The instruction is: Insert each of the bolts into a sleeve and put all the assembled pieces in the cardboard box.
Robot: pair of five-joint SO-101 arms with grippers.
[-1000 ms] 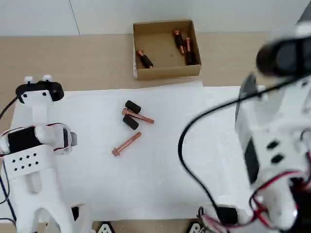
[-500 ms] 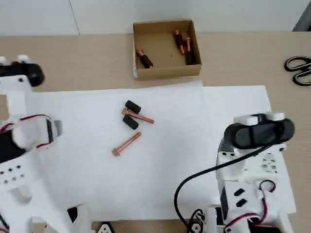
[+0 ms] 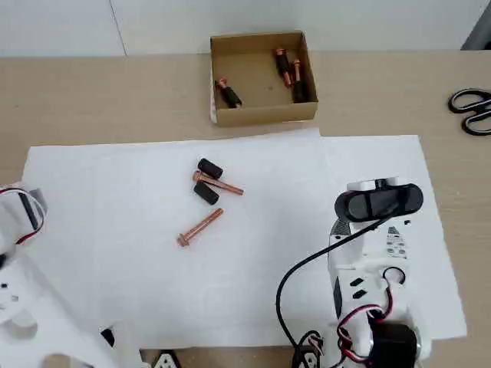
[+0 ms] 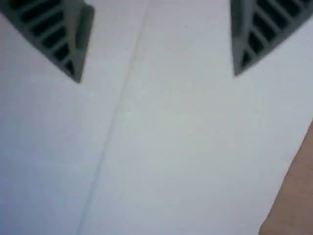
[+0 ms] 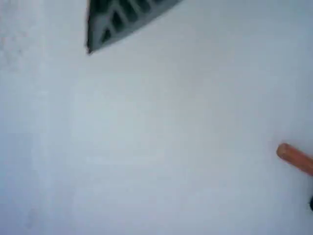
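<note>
Bolts (image 3: 219, 184): two loose on white sheet (image 3: 115, 199), one between two black sleeves (image 3: 209, 168), other bolt (image 3: 199, 228) lying apart from them. Three assembled pieces (image 3: 228, 93) inside cardboard box (image 3: 265, 115). Left gripper (image 4: 156, 73) spread wide over sheet, holding nothing. Right gripper (image 5: 115, 22) close over sheet; open or closed, cannot tell.

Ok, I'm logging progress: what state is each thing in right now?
Box, open, three assembled pieces inside.
Bolt between sleeves, bare, lying flat.
Lone bolt, bare, lying flat.
Far sleeve, empty, lying loose.
Near sleeve, empty, lying loose.
Left claw, open, holding nothing.
</note>
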